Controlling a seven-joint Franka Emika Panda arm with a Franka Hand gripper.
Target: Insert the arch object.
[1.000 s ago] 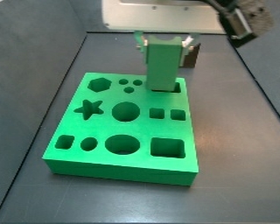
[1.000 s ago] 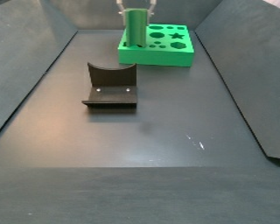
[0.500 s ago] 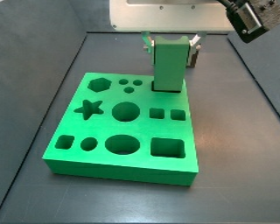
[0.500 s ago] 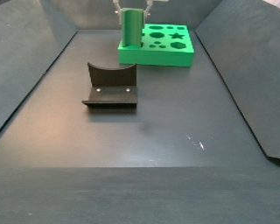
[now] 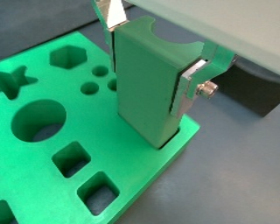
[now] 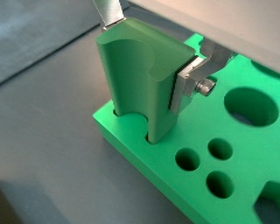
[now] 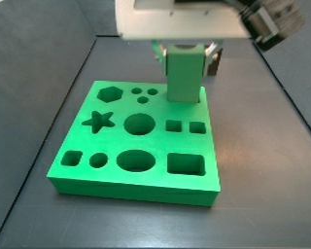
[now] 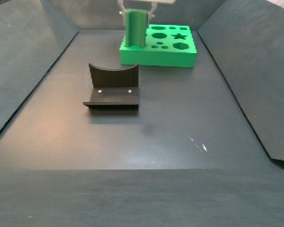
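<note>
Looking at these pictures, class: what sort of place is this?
Probably a robot test bench: a dark walled floor, a fixture, and a gripper holding a green arch piece upright at a green shape board.

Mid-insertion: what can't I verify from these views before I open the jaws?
- Lower end of the arch object: in both wrist views it is hidden inside the cutout of the green board, so its depth is unknown.
- Gripper: the jaws clamp the piece, and their contact faces are hidden against it.
- Gripper body: washed out white and cut off by the frame edge in a side view.
- Seating: too small to judge in the distant side view.
</note>
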